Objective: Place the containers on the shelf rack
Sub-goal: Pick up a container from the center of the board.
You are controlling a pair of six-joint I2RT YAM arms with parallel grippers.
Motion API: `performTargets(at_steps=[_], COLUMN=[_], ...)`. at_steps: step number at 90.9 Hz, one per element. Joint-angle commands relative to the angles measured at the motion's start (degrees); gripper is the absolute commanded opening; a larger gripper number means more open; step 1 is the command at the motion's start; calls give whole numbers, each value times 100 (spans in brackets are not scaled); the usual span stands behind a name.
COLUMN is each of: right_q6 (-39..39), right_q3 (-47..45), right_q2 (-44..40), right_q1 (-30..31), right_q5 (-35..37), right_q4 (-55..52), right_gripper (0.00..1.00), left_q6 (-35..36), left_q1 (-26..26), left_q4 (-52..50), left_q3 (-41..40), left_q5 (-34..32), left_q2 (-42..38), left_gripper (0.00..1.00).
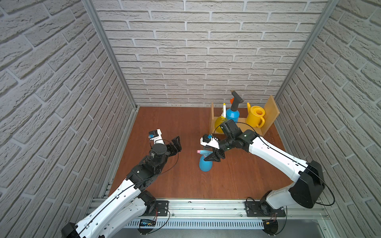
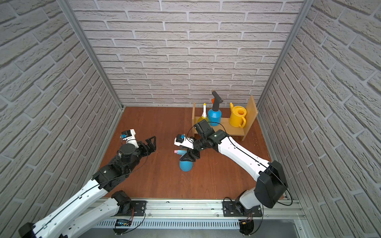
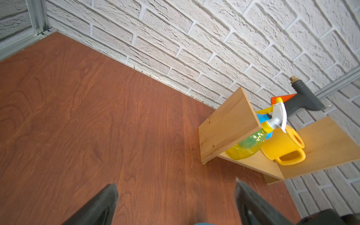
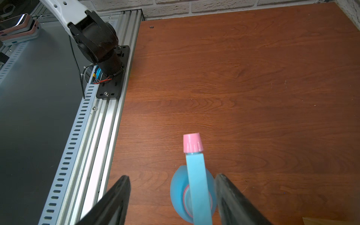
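R arm: reaches to mid-table, right gripper (image 1: 212, 157) tipped down, jaws apart astride the light-blue bottle (image 1: 205, 164), not clamped | L arm: left gripper (image 1: 176, 144) over table (image 1: 165, 123), spread wide, empty | bottle upright on table, apart from rack (image 1: 270, 111); right wrist crosses rack's front | count: 4 containers, 3 on rack: yellow bottle (image 1: 219, 123), blue sprayer (image 1: 232, 114), can (image 1: 254, 117); 1 rack

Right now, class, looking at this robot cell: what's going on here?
Three containers already stand on the rack: a yellow spray bottle, a blue sprayer and a watering can. The last one, a light-blue bottle, stands on the table. The right tool straddles its top with jaws open, not gripping yet. The left tool is open and empty, off to the side of that bottle.
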Motion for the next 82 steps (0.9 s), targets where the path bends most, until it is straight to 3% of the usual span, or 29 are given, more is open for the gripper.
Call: performTargets(at_steps=[1, 9, 34, 51, 59, 69, 82], right_q6=[-233, -380, -491, -196, 206, 1147, 2924], right_q3=[221, 302, 374, 70, -262, -824, -1709], right_q2=[112, 259, 383, -50, -509, -1374, -3026], right_q1=[38, 38, 45, 46, 46, 46, 16], right_q5=[-41, -89, -13, 154, 372, 1092, 3121], right_q4=[-217, -384, -510, -120, 137, 432, 886], right_gripper=[73, 69, 36, 14, 9, 4, 4], left_q6=[-226, -219, -196, -26, 113, 313, 424], left_q1=[20, 17, 16, 13, 21, 19, 17], left_q4=[29, 36, 176, 398, 606, 958, 1452], left_q3=[-8, -29, -105, -144, -171, -219, -307], left_q5=[-102, -82, -39, 125, 301, 527, 747], left_q2=[-59, -74, -99, -121, -131, -107, 70], left_gripper=[98, 98, 98, 98, 98, 98, 98])
